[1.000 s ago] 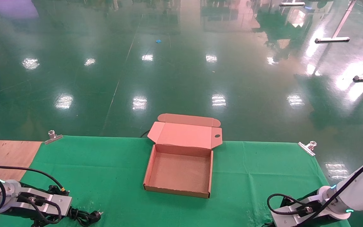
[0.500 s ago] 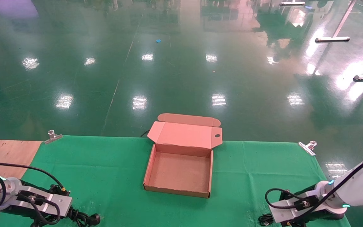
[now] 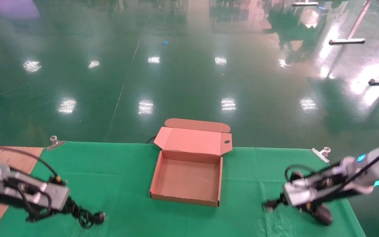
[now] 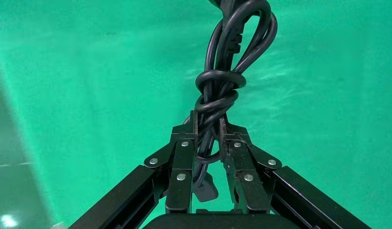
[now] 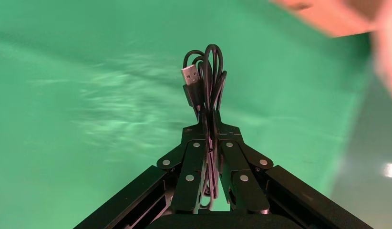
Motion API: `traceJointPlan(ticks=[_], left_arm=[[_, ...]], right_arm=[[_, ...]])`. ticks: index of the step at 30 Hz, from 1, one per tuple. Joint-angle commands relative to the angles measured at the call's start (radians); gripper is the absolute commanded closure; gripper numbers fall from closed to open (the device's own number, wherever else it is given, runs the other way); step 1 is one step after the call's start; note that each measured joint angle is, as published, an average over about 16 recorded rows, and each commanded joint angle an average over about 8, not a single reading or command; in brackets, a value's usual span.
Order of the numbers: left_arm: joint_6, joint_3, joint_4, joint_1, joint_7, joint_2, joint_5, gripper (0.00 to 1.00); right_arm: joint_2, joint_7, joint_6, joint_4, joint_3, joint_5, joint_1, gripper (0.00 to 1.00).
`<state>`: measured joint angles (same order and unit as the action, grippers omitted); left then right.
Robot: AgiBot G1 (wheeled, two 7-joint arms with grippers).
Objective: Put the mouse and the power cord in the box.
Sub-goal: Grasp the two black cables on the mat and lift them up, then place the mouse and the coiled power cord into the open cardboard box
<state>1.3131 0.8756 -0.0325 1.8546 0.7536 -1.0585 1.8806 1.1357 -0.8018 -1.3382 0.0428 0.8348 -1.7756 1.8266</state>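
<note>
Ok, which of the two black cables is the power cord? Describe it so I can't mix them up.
Start at the open box mid-cloth and look to the robot's left. There the left pincer is shut on the power cord, which hangs over the green cloth. It is thick, knotted around itself and ends in a round plug, unlike the thin USB-tipped mouse cable in the right pincer.

In the left wrist view, the left gripper (image 4: 207,125) is clamped on the power cord (image 4: 221,81), its two black fingers (image 4: 183,157) pressed against the bundle from either side. The thick black cable is looped and knotted around itself just beyond the fingertips, and further loops extend away from the gripper. A green cloth (image 4: 89,86) fills the background behind the cord.
</note>
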Motion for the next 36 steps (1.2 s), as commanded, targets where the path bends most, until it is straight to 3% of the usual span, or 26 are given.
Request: traceJointPlan(ticks=[1, 9, 13, 23, 36], left_arm=[[0.013, 0.004, -0.007, 0.031, -0.002, 0.001, 0.006, 1.0], [0.055, -0.001, -0.045, 0.184, -0.052, -0.047, 0.002, 1.0], [0.059, -0.01, -0.062, 0.246, -0.083, -0.092, -0.011, 1.0], [0.016, -0.038, -0.073, 0.347, -0.12, -0.216, -0.049, 1.0], [-0.035, -0.061, -0.034, 0.335, -0.069, -0.269, -0.083, 1.0]], right_arm=[[-0.008, -0.005, -0.024, 0.007, -0.005, 0.007, 0.033, 1.0], [0.002, 0.031, -0.133, 0.045, -0.02, 0.029, 0.198, 1.0], [0.038, 0.065, -0.152, 0.069, -0.027, 0.037, 0.268, 1.0], [0.168, 0.142, -0.084, 0.086, -0.035, 0.044, 0.381, 1.0], [0.214, 0.163, -0.026, 0.1, -0.038, 0.067, 0.365, 1.0]])
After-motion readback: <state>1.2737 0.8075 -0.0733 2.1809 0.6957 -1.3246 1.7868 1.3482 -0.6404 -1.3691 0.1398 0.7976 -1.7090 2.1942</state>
